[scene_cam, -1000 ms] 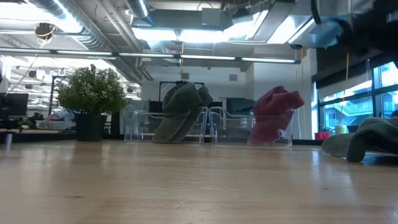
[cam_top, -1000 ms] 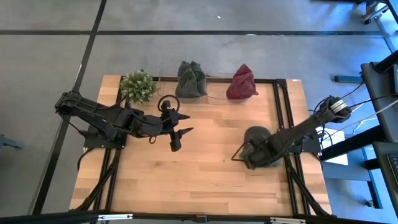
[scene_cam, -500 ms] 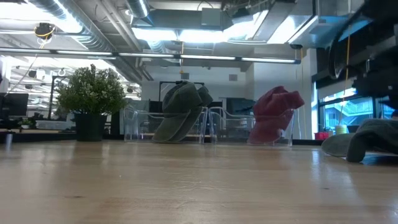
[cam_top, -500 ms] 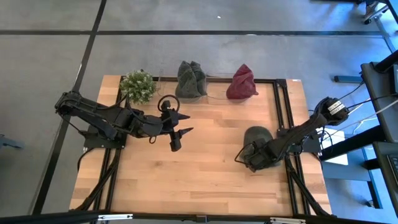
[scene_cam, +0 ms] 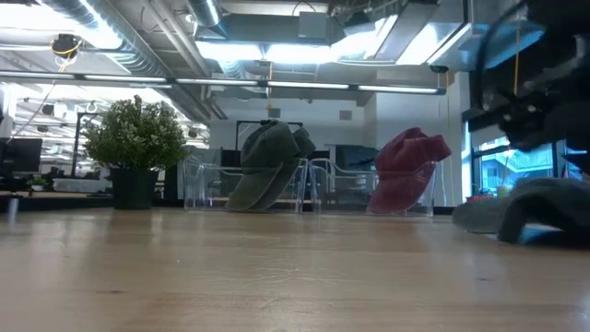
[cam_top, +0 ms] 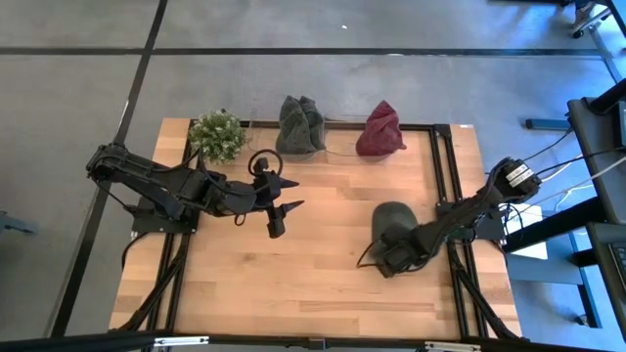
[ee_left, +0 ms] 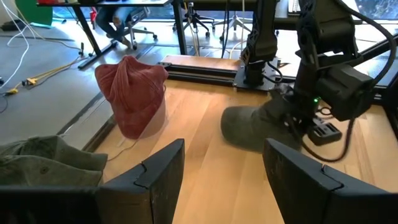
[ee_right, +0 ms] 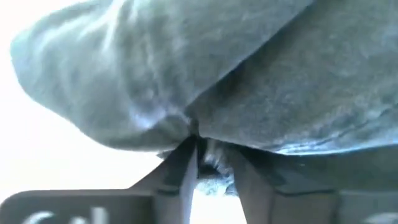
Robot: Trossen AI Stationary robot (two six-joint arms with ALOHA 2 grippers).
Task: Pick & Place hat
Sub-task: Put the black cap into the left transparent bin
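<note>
A dark green hat lies on the right half of the table, also seen in the low view and the left wrist view. My right gripper is at its near side, closing on its fabric. My left gripper hovers open over the table's middle left, far from this hat. Two more hats sit on clear stands at the far edge: an olive one and a red one. My right gripper pinches a bunched fold of the dark green hat's fabric between its two fingers, at the hat's near edge. The fingers reach it low, from the table's near right. The hat's body rests on the table beyond the fingers.
A potted plant stands at the far left corner. The clear stands with the olive hat and red hat line the far edge. Black frame rails run along the table's right side. Bare wood lies between the arms.
My right gripper has moved down and slightly toward the table's left, closing on the dark green hat. The hat has slid leftward along the table with it.
</note>
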